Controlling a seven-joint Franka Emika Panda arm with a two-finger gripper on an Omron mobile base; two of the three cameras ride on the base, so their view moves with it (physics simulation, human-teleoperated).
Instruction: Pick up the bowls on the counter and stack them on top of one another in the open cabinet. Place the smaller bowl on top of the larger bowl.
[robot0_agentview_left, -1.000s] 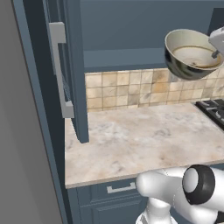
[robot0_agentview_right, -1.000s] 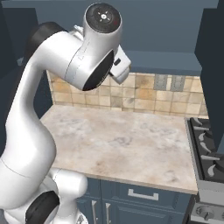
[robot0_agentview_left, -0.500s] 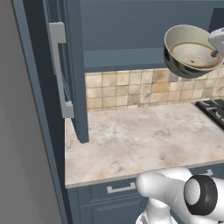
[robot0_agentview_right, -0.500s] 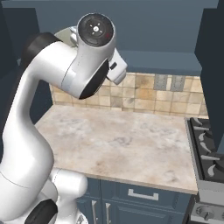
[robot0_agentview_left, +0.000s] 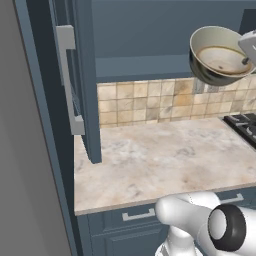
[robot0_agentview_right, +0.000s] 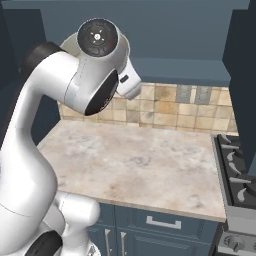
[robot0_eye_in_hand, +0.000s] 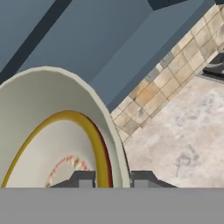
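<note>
One bowl (robot0_agentview_left: 217, 55), grey-olive outside and cream inside with a brownish bottom, hangs tilted in the air at the upper right, in front of the open cabinet (robot0_agentview_left: 150, 35) and high above the counter (robot0_agentview_left: 160, 160). My gripper (robot0_agentview_left: 246, 49) holds it by the right rim. In the hand view the bowl (robot0_eye_in_hand: 52, 144) looms large at the left, and my gripper (robot0_eye_in_hand: 113, 178) is shut with the bowl's rim between the two fingertips (robot0_eye_in_hand: 83, 178). A second bowl is out of view. In the right base view my own arm hides the bowl.
The cabinet's tall door (robot0_agentview_left: 82, 80) stands open at the left, its grey bar handle (robot0_agentview_left: 67, 80) facing me. A tiled backsplash (robot0_agentview_left: 160, 100) runs behind the counter (robot0_agentview_right: 140, 160). A black stove (robot0_agentview_right: 240, 165) borders the counter on the right.
The bowl has risen a little in the gripper's hold. The arm's elbow has swung left and lower in the right base view.
</note>
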